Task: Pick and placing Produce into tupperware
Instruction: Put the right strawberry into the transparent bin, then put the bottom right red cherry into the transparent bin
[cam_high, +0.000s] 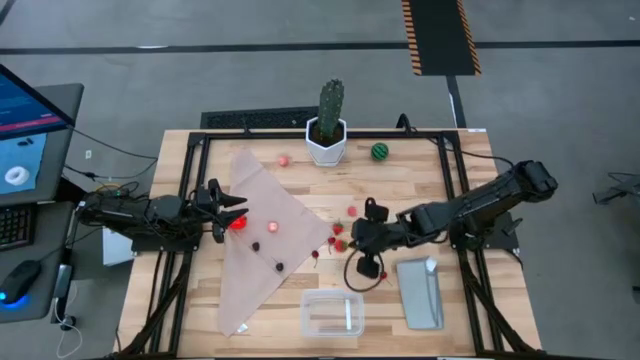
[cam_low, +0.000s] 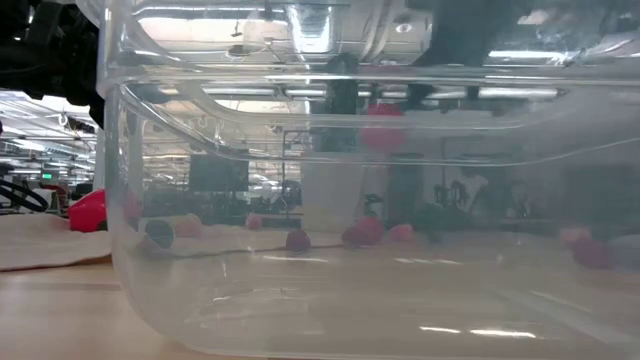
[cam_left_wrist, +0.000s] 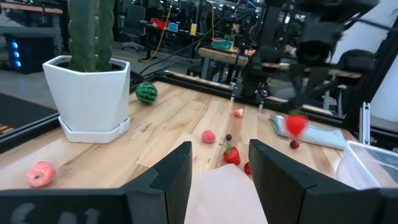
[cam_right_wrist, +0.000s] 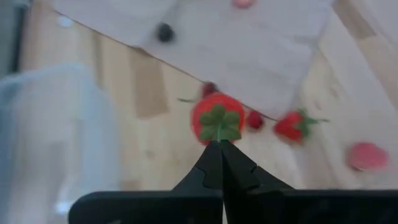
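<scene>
Tupperware, the small clear rectangular plastic tub (cam_high: 332, 311), looks empty; right end effector (cam_right_wrist: 219, 142) grasps a red strawberry (cam_right_wrist: 217, 119), left end effector (cam_left_wrist: 219, 163) released, fruit scattered.

Grey floor (cam_high: 250, 70), monitor (cam_high: 25, 135) by wood table (cam_high: 300, 190).

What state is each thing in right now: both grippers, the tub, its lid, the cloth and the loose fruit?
right gripper: shut on a strawberry, above the table.
left gripper: open, over the beige cloth.
tupperware: upright, open, empty.
lid: not in view.
beige cloth: spread flat, fruits on it.
green striped ball: loose by the cactus.
</scene>
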